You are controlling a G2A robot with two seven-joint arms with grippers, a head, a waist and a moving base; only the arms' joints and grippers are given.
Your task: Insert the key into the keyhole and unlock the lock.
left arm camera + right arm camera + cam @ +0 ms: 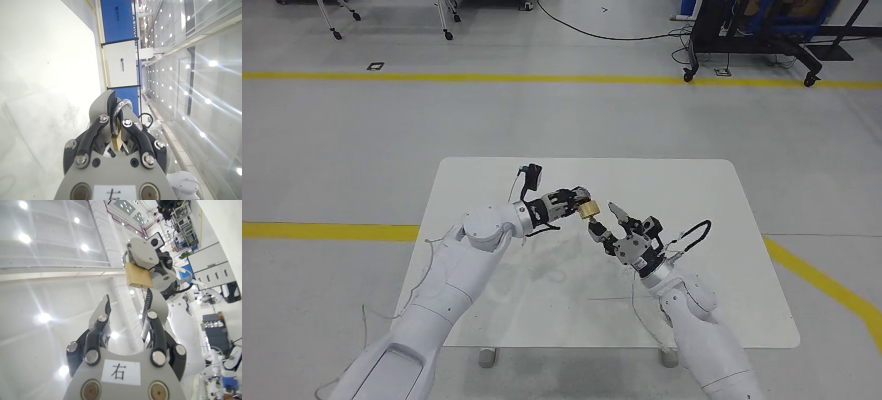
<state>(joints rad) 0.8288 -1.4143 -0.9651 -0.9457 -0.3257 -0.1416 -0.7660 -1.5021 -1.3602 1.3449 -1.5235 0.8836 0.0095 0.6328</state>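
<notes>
The left tool is clamped shut on the padlock and holds it in the air above the white table. Its fingers pinch the shackle end, so the brass body juts free with its bottom end turned toward the right tool. That tool hangs just short of the lock, with its jaws wide apart and nothing between them.

A small dark stub sticks out of the lock's bottom end. It may be the key, but it is too small to tell.

The padlock looks solid, hard and heavy for its bulk. Its smooth brass faces could pivot in the grip under a sideways push, so the hold near the shackle should stay firm. A key would be thin, stiff and light. It is probably best pinched flat across its wide head, then turned without bending.
</notes>
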